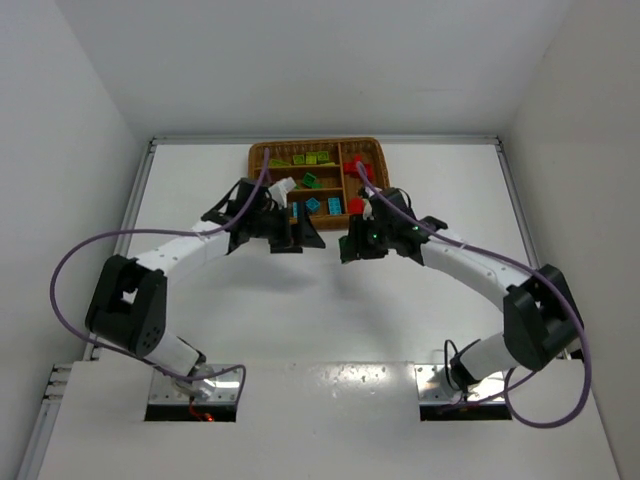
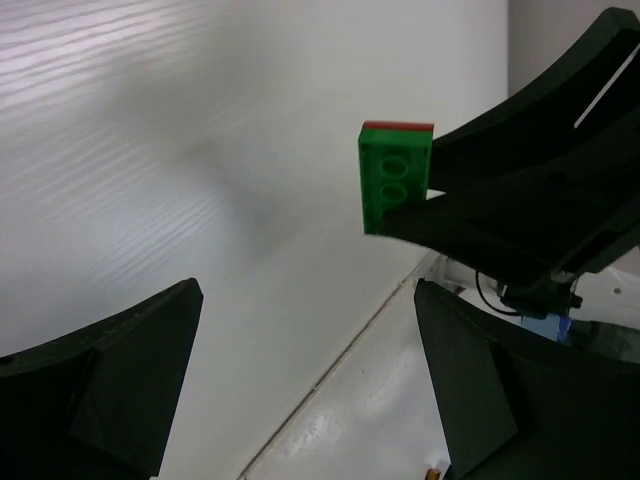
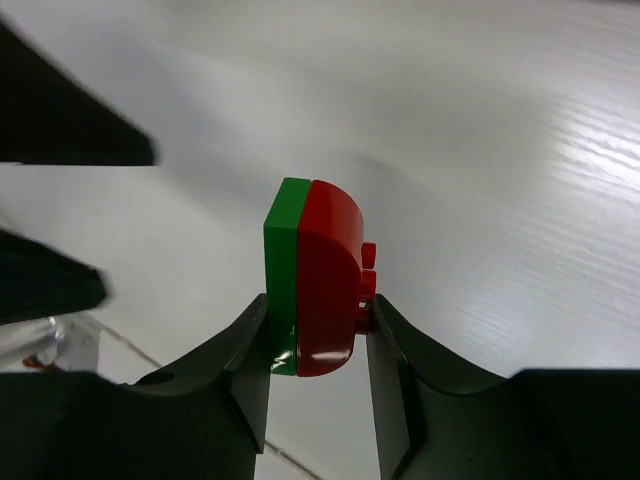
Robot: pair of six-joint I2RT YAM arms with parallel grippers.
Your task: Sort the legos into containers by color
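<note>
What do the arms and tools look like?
Both alike: left arm and right arm have white tubular links, chunky black joint housings and a purple cable looping base to wrist. Left tool and right tool are matte black with two curved, wedge-shaped fingers. No markings visible.

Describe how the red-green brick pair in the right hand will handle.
The brick pair looks rigid, probably won't bend. Its glossy faces may slip in the right hand. Gripped at one end, it might pivot or split at the seam.
</note>
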